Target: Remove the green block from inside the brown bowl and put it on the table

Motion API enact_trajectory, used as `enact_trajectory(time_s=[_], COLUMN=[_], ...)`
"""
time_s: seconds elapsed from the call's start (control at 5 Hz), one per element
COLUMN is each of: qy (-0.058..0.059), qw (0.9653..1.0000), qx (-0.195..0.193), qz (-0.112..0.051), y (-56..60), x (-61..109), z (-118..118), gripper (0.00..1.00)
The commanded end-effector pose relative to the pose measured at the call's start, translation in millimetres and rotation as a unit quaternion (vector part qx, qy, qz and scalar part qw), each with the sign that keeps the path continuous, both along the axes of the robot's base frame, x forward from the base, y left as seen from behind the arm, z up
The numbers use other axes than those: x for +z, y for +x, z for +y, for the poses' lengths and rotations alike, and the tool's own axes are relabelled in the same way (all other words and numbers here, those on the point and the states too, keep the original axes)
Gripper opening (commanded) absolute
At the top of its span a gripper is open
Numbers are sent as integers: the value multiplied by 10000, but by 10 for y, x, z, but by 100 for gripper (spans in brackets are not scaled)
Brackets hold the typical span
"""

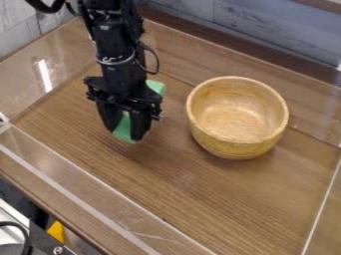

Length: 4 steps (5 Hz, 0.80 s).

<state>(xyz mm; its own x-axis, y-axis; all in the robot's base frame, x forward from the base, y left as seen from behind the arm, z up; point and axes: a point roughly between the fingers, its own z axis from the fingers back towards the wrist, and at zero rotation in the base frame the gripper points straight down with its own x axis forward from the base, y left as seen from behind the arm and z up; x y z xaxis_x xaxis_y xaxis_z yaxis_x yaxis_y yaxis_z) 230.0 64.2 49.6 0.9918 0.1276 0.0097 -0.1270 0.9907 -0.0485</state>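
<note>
My gripper [130,129] points straight down over the table [200,199], left of the brown bowl [237,118]. Its black fingers are shut on the green block [132,124], which stands upright between them with its lower end at or just above the tabletop. A bit of green also shows behind the right finger. The bowl is a round tan wooden one, and its pale inside holds nothing. A hand's width of bare wood separates the gripper from the bowl's rim.
Low clear acrylic walls [80,204] run along the table's front, left and back edges. A folded clear piece [107,30] stands at the back left behind the arm. Grey planks lie beyond the back wall.
</note>
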Motion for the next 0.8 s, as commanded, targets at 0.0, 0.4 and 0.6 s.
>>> enact_trajectory(time_s=[0.0, 0.4, 0.6], qy=[8, -34, -57], qw=[9999, 9998, 9998], qx=[-86, -92, -78], qz=[-150, -155, -151], y=[30, -2, -14], x=[18, -19, -20], z=[-32, -89, -115], gripper=[0, 0, 0])
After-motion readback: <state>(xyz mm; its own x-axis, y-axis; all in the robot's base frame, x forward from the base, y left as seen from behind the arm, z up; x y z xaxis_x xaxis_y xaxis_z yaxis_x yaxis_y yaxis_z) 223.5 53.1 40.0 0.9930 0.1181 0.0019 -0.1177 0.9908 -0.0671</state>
